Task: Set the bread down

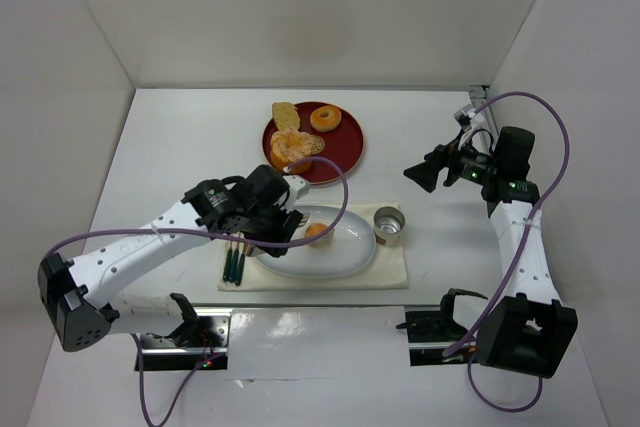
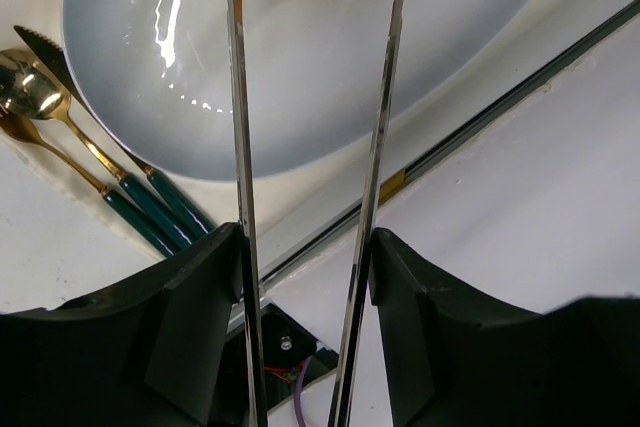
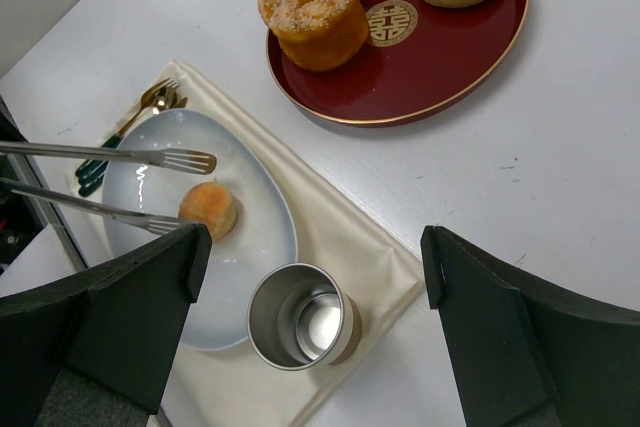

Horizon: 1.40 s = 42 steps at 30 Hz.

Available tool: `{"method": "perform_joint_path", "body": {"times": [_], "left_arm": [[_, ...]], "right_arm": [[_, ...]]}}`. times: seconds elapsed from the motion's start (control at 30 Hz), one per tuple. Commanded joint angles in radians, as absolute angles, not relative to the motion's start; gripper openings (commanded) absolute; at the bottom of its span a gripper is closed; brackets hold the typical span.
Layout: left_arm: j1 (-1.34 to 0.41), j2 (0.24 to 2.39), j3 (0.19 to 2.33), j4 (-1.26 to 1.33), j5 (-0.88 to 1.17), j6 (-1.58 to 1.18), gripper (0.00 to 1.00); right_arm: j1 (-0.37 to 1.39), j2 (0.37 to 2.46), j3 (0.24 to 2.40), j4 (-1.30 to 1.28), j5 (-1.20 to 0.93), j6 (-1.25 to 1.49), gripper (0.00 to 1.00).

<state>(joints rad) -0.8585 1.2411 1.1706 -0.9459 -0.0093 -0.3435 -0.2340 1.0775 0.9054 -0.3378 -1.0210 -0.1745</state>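
As you read the bench (image 1: 170,137) from its left side, you meet first the green-handled cutlery (image 1: 234,262), laid on a cream cloth (image 1: 392,273) just beside the white oval plate (image 1: 352,249). Your left pincer (image 2: 305,257) is clamped on a pair of metal tongs (image 3: 120,155), one arm against each finger. The tongs reach out over the plate with their tips spread apart.

The bread (image 1: 318,232) sits on the plate near its middle, dome up. It looks round from above, so you cannot give it a long axis or a heading. In the right wrist view one of the tongs' forked tips stands clear of the bread. The other tip ends at the bread's edge, and you cannot tell whether it touches.

Right of the plate, on the same cloth, the metal cup (image 1: 389,226) stands upright just beside the rim. Behind the plate lies the red tray (image 1: 340,155) with a ring donut (image 1: 325,118) and a flaky pastry (image 1: 292,148).

At the far right, your right pincer (image 1: 420,176) hangs above the bench with its fingers wide apart, holding nothing.
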Motion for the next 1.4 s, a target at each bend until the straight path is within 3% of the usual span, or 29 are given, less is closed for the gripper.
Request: {"method": "perform_joint_path", "body": {"times": [0.0,0.4,0.63,1.0,1.2,1.37], "left_arm": [[-0.862,1.209,1.21,-0.954,-0.006,-0.351,0.67],[-0.862,1.23,1.474,-1.0,-0.024,-0.341,0.65],[-0.862,1.38,1.667,-0.974,-0.1,-0.292,0.65],[-0.666,1.684,1.956,-0.864,-0.035,-0.21,0.64],[-0.548,1.692,1.904,-0.743,-0.008,-0.229,0.64],[-0.373,1.574,1.669,-0.54,-0.008,-0.273,0.64]], "right_arm": [[-0.239,1.072,0.94,-0.331,-1.035,-0.187,1.0],[-0.239,1.072,0.931,-0.331,-1.035,-0.187,1.0],[-0.239,1.072,0.931,-0.331,-1.035,-0.187,1.0],[-0.239,1.072,0.931,-0.331,-1.045,-0.187,1.0],[-0.239,1.072,0.931,-0.331,-1.045,-0.187,1.0],[-0.239,1.072,0.931,-0.331,-1.026,-0.187,1.0]]}}
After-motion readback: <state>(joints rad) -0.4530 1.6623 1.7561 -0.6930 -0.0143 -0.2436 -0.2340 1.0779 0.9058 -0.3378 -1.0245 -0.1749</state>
